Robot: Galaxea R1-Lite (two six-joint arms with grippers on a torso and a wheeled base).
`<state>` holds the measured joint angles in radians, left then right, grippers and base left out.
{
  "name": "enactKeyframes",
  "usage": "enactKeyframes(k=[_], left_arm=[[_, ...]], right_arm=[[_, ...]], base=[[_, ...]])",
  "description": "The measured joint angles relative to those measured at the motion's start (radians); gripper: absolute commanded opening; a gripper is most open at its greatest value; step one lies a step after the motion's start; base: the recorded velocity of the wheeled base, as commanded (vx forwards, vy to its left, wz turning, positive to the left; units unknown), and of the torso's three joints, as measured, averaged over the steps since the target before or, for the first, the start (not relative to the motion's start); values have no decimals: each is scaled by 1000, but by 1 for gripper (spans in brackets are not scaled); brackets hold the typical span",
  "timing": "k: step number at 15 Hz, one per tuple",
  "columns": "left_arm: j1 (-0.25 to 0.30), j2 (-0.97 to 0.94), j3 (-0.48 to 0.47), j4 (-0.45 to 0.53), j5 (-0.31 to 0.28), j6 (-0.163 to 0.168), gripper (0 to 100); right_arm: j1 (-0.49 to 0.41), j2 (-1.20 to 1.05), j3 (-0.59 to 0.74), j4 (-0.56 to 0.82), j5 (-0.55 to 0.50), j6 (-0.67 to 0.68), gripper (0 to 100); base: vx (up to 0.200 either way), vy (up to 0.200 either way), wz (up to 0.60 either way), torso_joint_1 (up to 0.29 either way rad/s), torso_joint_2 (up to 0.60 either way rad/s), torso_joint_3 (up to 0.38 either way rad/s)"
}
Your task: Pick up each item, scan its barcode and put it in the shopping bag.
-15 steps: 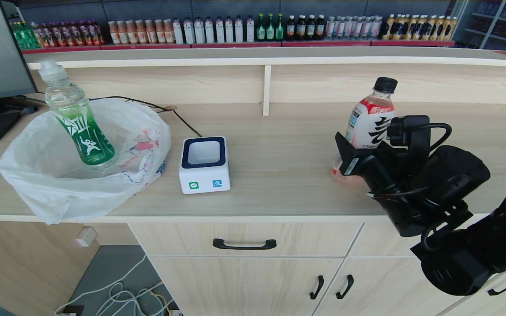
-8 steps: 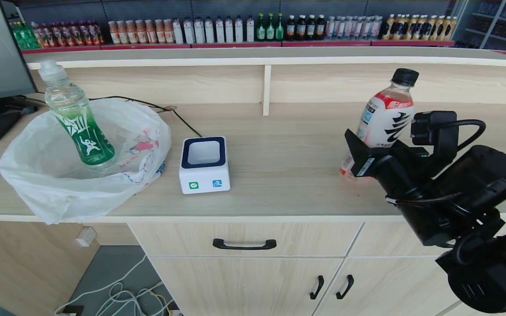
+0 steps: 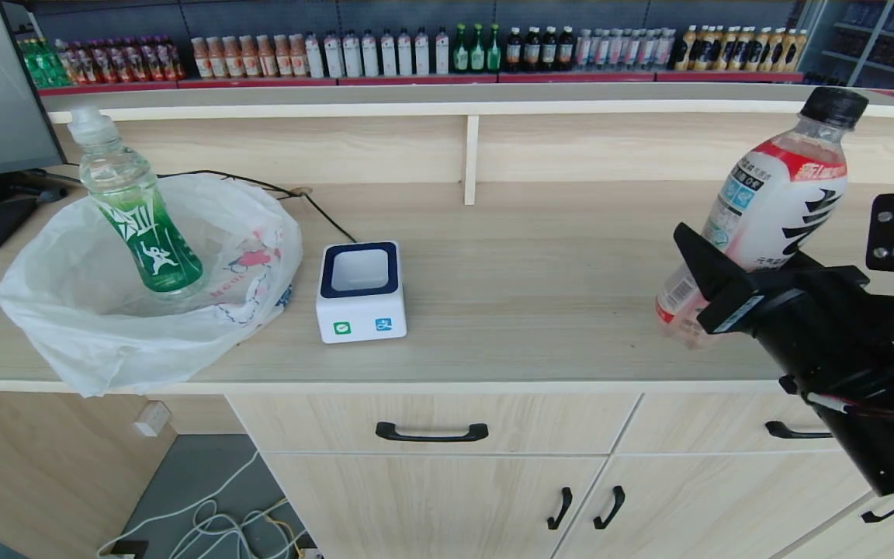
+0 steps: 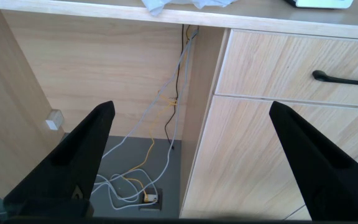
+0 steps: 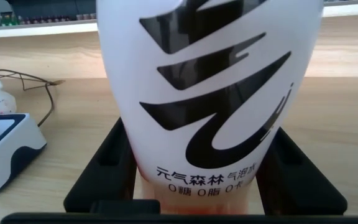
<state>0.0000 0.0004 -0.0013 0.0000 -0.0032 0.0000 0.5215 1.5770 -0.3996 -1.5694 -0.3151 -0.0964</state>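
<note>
While the right gripper (image 3: 757, 260) clamps its fingers low on the white bottle (image 3: 784, 186) at the bench's (image 3: 509, 272) right end, the bottle's long axis leans, with the cap up to the right and the base toward the scanner (image 3: 360, 291). The scanner stands well to its left, between it and the shopping bag (image 3: 67, 326). The left gripper (image 4: 191, 112) hangs below the bench, fingers wide and empty.

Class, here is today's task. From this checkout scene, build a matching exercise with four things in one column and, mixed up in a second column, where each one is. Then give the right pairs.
Column one
1. green-labelled bottle
2. black-capped bottle
3. scanner
4. left end effector

Column two
A. gripped, tilted, in the right end effector
B. open, low down in front of the cabinet
C. standing in the shopping bag
D. on the counter, beside the shopping bag

Pairs: 1-C, 2-A, 3-D, 4-B
</note>
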Motion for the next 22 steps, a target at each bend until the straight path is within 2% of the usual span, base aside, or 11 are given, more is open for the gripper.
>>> enactKeyframes(k=[6,11,14,17,22], left_arm=[[0,0,0,0,0,0,100],[0,0,0,0,0,0,100],[0,0,0,0,0,0,100],[-1,0,0,0,0,0,100],[0,0,0,0,0,0,100]], right_arm=[[9,-124,126,0,5,16,0],[196,-179,179,-2,27,151,0],[237,-205,206,-1,101,196,0],[243,-212,214,0,341,266,0],[244,-195,193,0,556,422,0]], base=[[0,0,0,0,0,0],[0,0,0,0,0,0],[0,0,0,0,0,0],[0,0,0,0,0,0],[0,0,0,0,0,0]])
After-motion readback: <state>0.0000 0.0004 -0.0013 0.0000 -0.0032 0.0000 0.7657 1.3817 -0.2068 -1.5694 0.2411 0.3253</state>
